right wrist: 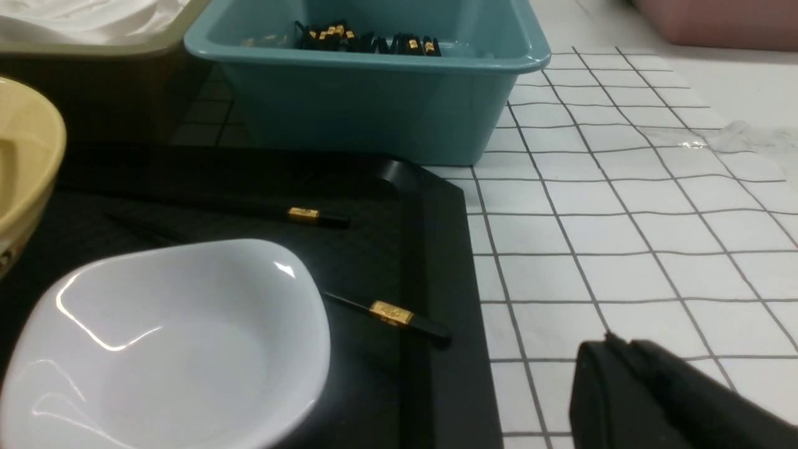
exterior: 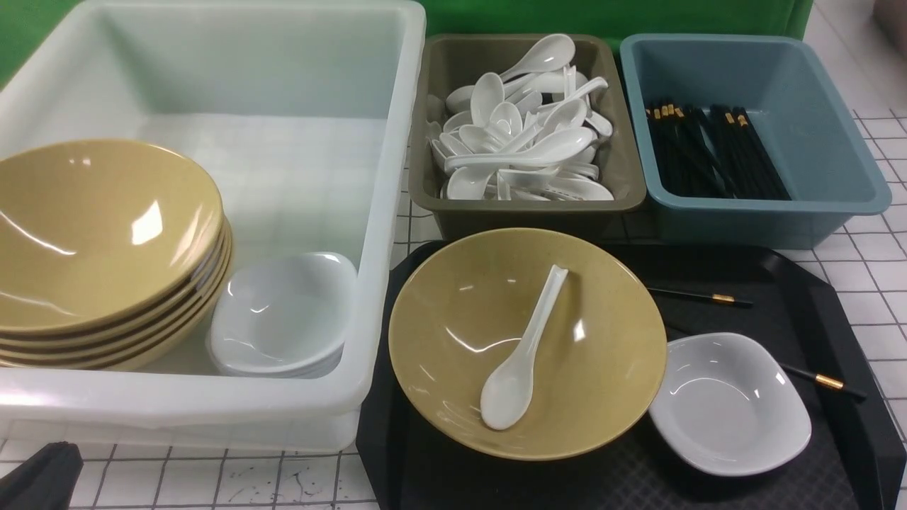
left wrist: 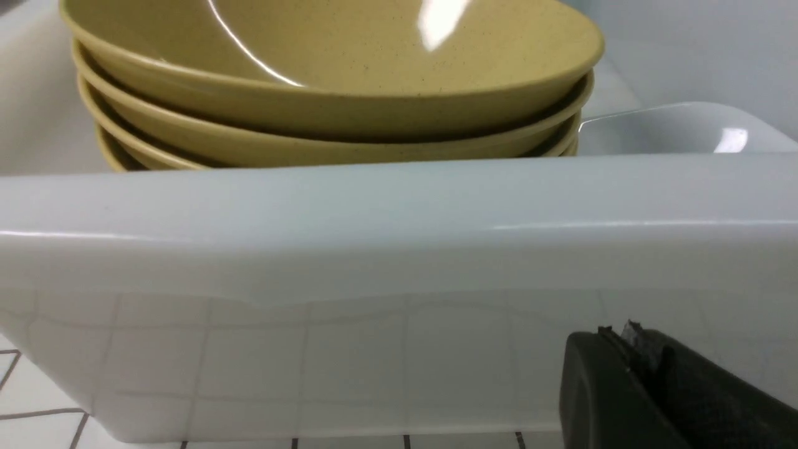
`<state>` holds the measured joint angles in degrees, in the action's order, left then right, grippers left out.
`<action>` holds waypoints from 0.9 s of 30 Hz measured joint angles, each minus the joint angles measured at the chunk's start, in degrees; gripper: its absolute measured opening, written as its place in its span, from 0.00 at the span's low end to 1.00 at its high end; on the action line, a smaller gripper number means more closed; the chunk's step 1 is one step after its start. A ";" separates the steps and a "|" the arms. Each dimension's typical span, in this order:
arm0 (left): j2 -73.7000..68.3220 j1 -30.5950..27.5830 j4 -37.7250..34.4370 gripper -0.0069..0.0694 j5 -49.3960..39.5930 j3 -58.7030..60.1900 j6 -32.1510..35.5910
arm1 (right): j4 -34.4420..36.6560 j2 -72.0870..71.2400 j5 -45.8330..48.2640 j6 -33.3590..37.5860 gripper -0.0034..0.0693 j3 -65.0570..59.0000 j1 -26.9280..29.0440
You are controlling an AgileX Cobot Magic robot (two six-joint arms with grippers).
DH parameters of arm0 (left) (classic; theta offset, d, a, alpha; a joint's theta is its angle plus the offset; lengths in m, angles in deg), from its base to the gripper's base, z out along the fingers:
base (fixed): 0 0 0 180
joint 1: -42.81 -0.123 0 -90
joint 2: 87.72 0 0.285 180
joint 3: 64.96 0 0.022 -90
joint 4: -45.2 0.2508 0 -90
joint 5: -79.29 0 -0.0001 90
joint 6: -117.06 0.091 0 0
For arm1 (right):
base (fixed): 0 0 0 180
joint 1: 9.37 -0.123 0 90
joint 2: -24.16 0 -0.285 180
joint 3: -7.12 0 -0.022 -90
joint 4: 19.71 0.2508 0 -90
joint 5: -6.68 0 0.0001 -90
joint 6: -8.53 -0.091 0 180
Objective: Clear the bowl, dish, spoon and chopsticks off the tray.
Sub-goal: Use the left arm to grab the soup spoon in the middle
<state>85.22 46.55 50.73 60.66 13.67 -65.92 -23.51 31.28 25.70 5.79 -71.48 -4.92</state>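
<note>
The black tray [exterior: 779, 283] lies at the front right. On it stands the yellow bowl [exterior: 453, 340] with the white spoon [exterior: 524, 354] lying inside it. The small white dish [exterior: 730, 404] sits right of the bowl, partly over one chopstick [exterior: 822, 381]; the other chopstick [exterior: 701, 296] lies behind it. The right wrist view shows the dish [right wrist: 174, 337], both chopsticks [right wrist: 399, 313] and the tray rim [right wrist: 411, 262]. My right gripper [right wrist: 608, 343] is shut and empty over the tablecloth right of the tray. My left gripper [left wrist: 614, 337] is shut and empty, low in front of the white tub, at the front view's bottom left corner [exterior: 49, 460].
A big white tub [exterior: 382, 212] at the left holds a stack of yellow bowls [exterior: 99, 234] and white dishes [exterior: 283, 319]. Behind the tray, a brown tub [exterior: 453, 71] holds many white spoons and a blue tub [exterior: 836, 142] holds black chopsticks [exterior: 708, 149].
</note>
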 joint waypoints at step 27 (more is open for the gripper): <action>-10.06 0.00 -4.52 0.08 28.93 -22.43 -0.80 | 0.00 3.11 -34.65 -7.21 0.12 15.04 0.00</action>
<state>75.16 46.55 46.21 89.59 -8.76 -66.72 -23.51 34.39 -8.95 -1.42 -56.44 -4.92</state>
